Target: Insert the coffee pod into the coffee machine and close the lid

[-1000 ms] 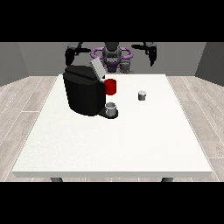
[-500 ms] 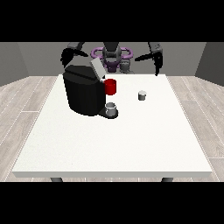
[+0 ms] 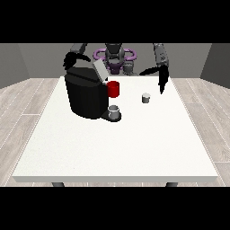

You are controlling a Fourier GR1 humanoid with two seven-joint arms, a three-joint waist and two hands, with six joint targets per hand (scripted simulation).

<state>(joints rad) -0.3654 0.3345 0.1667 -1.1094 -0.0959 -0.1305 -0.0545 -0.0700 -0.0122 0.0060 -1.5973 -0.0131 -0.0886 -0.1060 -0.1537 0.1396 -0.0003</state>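
I see the coffee machine (image 3: 85, 96) w/ lid (image 3: 100, 70) up, pod (image 3: 146, 98) loose on desk (image 3: 117, 143). Hand at view's right (image 3: 161, 81) hangs above pod, fingers straight, released. Hand at view's left (image 3: 69, 59): can't tell its state.

Room: 1 large white bench (image 3: 112, 152) on dark legs; floor (image 3: 27, 96) of pale grey wood-look planks; plain grey walls (image 3: 45, 56) behind; even, soft light.
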